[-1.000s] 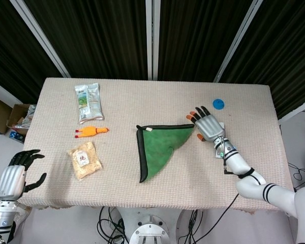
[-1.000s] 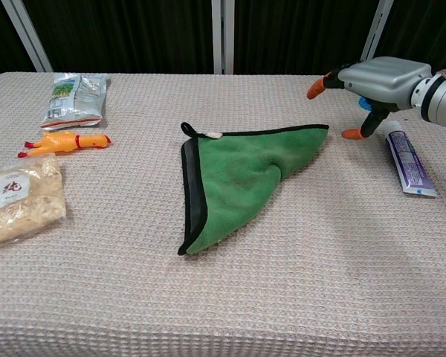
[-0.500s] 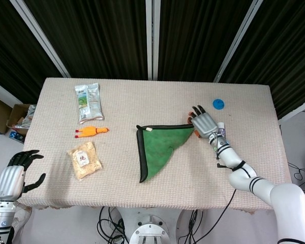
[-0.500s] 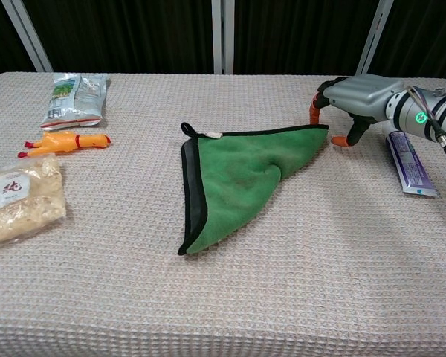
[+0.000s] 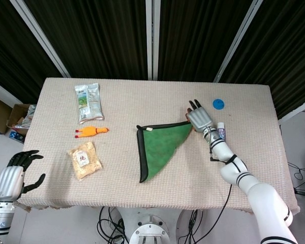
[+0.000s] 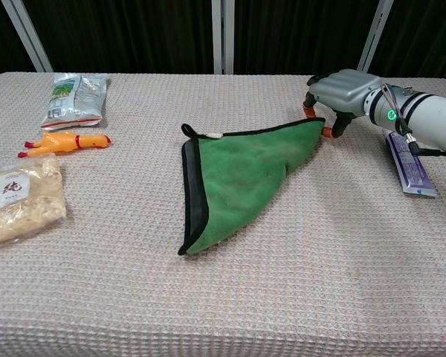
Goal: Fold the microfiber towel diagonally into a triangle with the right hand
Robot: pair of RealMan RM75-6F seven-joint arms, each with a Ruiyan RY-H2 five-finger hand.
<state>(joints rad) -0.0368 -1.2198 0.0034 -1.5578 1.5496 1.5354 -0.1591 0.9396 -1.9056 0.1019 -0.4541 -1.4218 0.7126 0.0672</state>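
The green microfiber towel (image 5: 160, 147) (image 6: 238, 175) lies folded as a triangle at the middle of the table, its dark-edged side on the left and a long point toward the front. My right hand (image 5: 198, 118) (image 6: 342, 89) sits at the towel's right corner, fingers curled down, with orange fingertips (image 6: 310, 110) on either side of the corner, pinching it. That corner is drawn taut toward the hand. My left hand (image 5: 12, 178) hangs off the table's front left edge, fingers apart and holding nothing.
A toothpaste tube (image 6: 407, 162) (image 5: 221, 133) lies just right of my right hand, and a blue cap (image 5: 218, 104) behind it. At the left are a snack bag (image 6: 74, 99), a rubber chicken (image 6: 63, 141) and a packet of grains (image 6: 18, 197).
My right hand moved left and down from above the table onto the towel's right corner. The wrinkle near that corner has smoothed out. The left hand stayed put.
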